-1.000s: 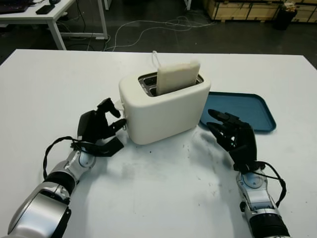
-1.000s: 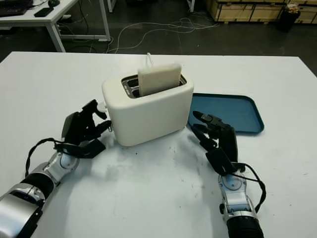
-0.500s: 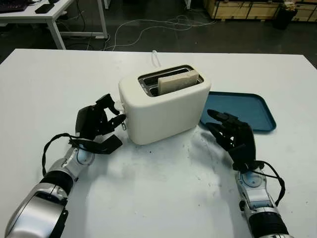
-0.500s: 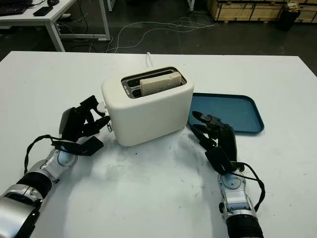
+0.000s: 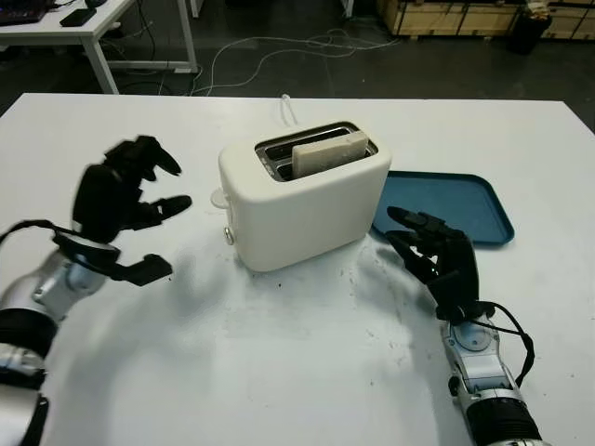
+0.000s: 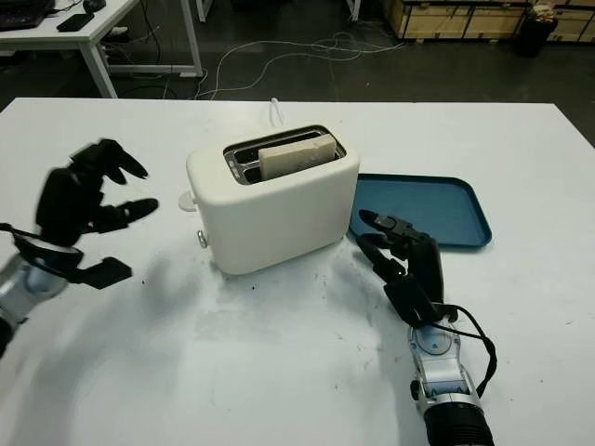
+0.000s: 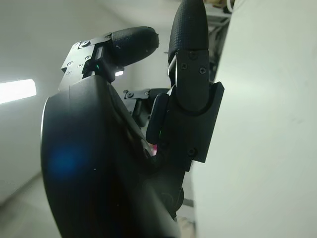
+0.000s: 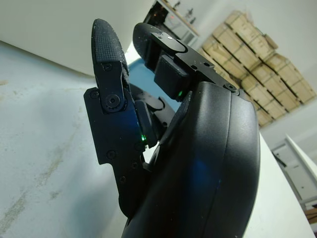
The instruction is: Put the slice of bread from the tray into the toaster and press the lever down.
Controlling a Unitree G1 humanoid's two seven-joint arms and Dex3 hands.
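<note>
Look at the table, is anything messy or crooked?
A little. The toaster sits turned at an angle to the table edge, and the bread lies slanted in its slot. Dark scuffs mark the table in front. The blue tray is bare. Left hand and right hand are open.

Smooth matt cream plastic toaster (image 5: 307, 209); blue plastic tray (image 5: 465, 200).

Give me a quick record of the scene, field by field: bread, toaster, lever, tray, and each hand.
bread: sunk in toaster slot
toaster: on white table, beside tray
lever: low on toaster's end
tray: blue, nothing on it
left hand: open, raised, away from toaster
right hand: open, in front of tray
</note>
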